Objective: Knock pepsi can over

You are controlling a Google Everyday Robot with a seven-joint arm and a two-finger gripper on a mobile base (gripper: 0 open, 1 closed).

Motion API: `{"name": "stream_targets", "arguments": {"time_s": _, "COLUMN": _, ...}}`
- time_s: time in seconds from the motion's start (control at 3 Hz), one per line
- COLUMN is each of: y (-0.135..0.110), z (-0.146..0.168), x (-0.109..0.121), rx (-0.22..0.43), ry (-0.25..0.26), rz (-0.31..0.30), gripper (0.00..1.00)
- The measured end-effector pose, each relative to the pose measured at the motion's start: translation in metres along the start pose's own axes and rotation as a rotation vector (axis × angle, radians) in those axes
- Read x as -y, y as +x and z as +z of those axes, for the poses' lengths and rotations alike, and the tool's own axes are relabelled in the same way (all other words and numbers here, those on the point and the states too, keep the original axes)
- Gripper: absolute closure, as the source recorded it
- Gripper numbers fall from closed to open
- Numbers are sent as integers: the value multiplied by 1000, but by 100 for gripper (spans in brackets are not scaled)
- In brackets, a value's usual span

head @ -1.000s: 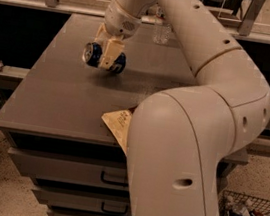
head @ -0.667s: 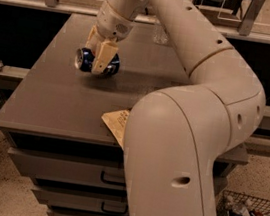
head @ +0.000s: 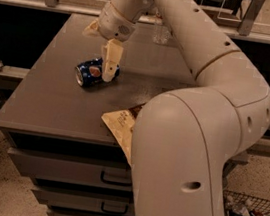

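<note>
Dark-blue metal with a round red-white-blue mark, the pepsi can (head: 95, 71) lies on its side on the grey table (head: 40, 101), in the left-centre of the frame. Its long axis runs from lower left to upper right, with the silver end facing the lower left. The gripper (head: 100, 54) hangs just above and slightly behind it, at the end of the arm that reaches in from the upper middle. The jaws look spread, with nothing held between them. One tan finger (head: 113, 60) points straight down and its tip meets the upper-right end of the can, though whether it truly touches or only overlaps it from this angle I cannot say. The other finger juts out toward the upper left, well clear of the can. So the can sits below the jaws and a little to the lower left of the downward finger, not between the two. Since it is already lying flat, I judge the knocking-over done. What remains is probably only to lift the finger up and away from the can's end without setting it rolling across its long axis. A tan packet (head: 118, 123) rests near the front edge of the table. A clear bottle (head: 161, 33) stands at the far edge, well apart from the can.
</note>
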State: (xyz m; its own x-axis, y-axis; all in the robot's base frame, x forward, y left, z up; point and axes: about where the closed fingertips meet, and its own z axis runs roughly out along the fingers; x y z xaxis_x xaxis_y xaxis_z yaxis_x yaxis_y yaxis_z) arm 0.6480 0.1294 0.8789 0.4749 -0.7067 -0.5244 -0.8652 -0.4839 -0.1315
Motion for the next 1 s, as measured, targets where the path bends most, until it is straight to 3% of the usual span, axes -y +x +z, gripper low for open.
{"name": "stream_targets", "arguments": {"time_s": 0.33, "y": 22, "z": -22, "x": -8, "rx": 20, "ry": 66, "rz": 111, "gripper": 0}}
{"name": "stream_targets", "arguments": {"time_s": 0.67, "y": 57, "z": -63, "x": -27, "rx": 92, "ry": 209, "rz": 302, "gripper": 0}}
{"name": "stream_targets", "arguments": {"time_s": 1.0, "y": 108, "z": -106, "x": -53, "rx": 164, "ry": 388, "rz": 490, "gripper": 0}}
